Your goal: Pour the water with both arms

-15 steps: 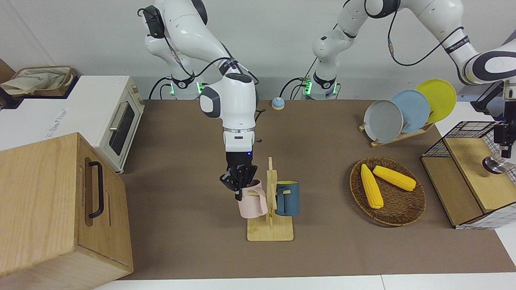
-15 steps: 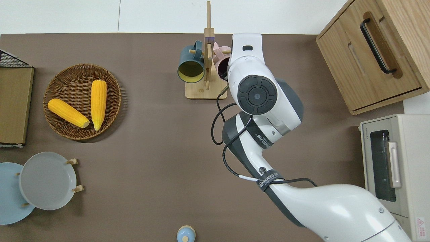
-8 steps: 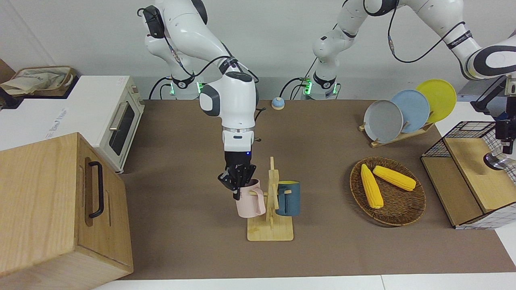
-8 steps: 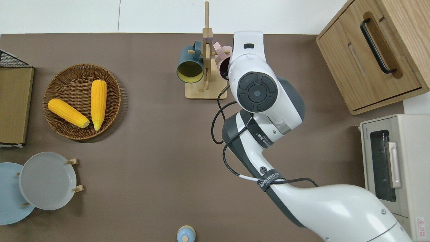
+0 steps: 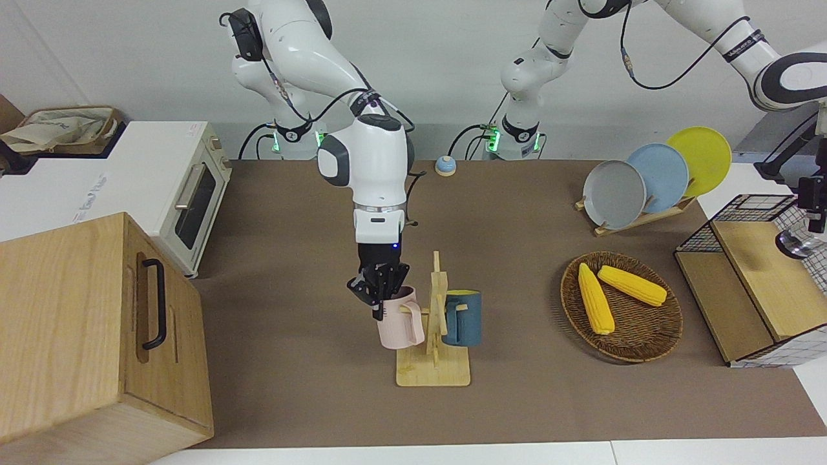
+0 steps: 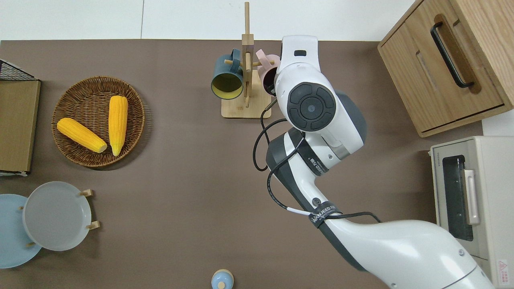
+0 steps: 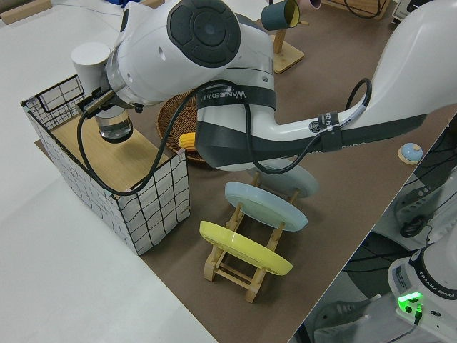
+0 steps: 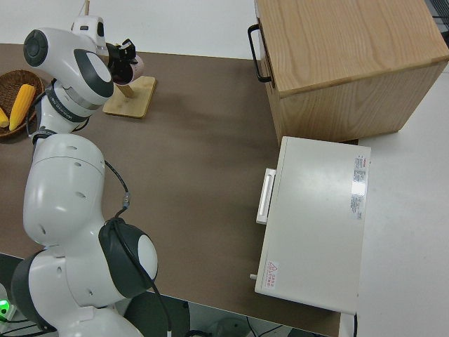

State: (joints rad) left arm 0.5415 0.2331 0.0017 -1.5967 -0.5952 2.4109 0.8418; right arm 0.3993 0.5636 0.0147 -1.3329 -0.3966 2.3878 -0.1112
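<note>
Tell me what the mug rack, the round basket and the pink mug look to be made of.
Mug rack: pale wood, probably bamboo, with a matte, visibly grained base. Round basket: brown woven wicker, its weave showing. Pink mug: smooth, evenly coloured, faintly glossy, so ceramic or plastic; the look leaves that open.

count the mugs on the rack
2: a pink mug on the right arm's side of the rack, the right hand at its rim, and a blue mug opposite.

front faces robots, overhead looks down, both share mug rack (image 5: 434, 323)
</note>
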